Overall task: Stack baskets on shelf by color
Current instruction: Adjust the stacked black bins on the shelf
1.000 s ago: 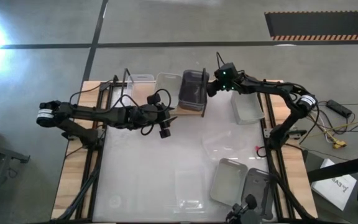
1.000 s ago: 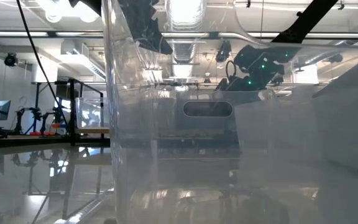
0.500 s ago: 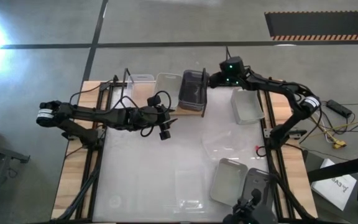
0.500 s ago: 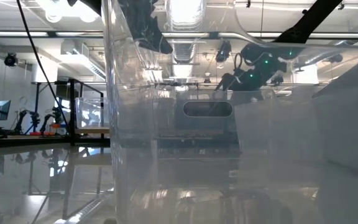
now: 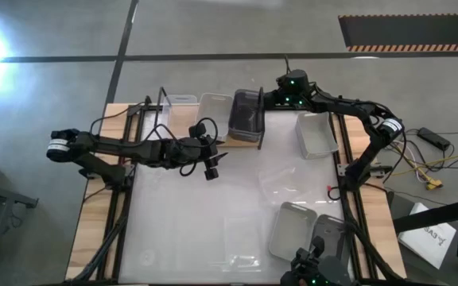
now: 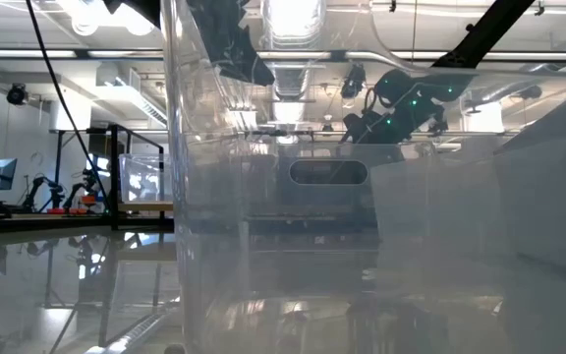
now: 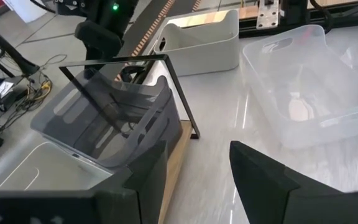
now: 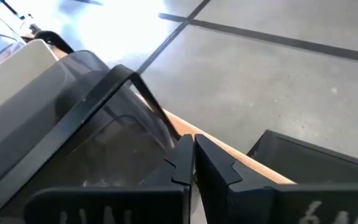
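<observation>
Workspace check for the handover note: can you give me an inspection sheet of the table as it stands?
Surface: glossy white table top.
Job's things: dark grey basket on the shelf beside a translucent basket; light grey basket and others off the shelf.
Clutter: nothing seen.
Grippers: right gripper shut, at the dark grey basket's far corner; left gripper open and empty by the shelf.
Cables: loose wires right of the table.
Surroundings: concrete floor, striped mat.
</observation>
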Controlling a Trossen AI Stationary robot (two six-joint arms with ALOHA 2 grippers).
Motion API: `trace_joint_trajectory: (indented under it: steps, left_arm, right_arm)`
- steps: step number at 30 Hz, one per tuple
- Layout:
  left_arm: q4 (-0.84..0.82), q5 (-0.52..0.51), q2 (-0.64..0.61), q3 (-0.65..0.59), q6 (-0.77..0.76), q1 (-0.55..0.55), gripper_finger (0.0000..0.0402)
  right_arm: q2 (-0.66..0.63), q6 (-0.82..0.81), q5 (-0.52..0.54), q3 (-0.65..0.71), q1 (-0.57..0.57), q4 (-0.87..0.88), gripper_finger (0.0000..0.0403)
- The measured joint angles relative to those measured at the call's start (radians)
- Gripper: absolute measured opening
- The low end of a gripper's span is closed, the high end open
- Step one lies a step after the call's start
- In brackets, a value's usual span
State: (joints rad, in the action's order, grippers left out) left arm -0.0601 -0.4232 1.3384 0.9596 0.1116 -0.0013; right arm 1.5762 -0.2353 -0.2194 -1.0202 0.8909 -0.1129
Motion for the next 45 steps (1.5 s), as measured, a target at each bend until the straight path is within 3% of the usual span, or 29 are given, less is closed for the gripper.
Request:
trace_joint_trajectory:
  steps: [10, 14, 19, 27, 45]
  left_arm:
    - [0.032, 0.000, 0.000, -0.001, 0.000, 0.000, 0.0160]
    - [0.032, 0.000, 0.000, -0.001, 0.000, -0.001, 0.0160]
    - [0.031, 0.000, 0.000, -0.001, 0.000, -0.001, 0.0160]
    - [0.031, 0.000, 0.000, -0.001, 0.000, -0.001, 0.0160]
    - [0.044, 0.000, 0.000, -0.002, 0.000, -0.002, 0.0160]
  right_arm:
    - [0.039, 0.022, -0.040, -0.075, 0.000, 0.024, 0.0008]
    - [-0.006, 0.072, 0.060, -0.118, 0.000, 0.169, 0.0008]
    - [-0.023, 0.094, 0.023, -0.132, 0.000, 0.291, 0.0008]
    - [0.008, 0.049, -0.049, -0.083, -0.006, 0.200, 0.0008]
    - [0.004, 0.025, -0.077, -0.081, -0.008, 0.135, 0.0009]
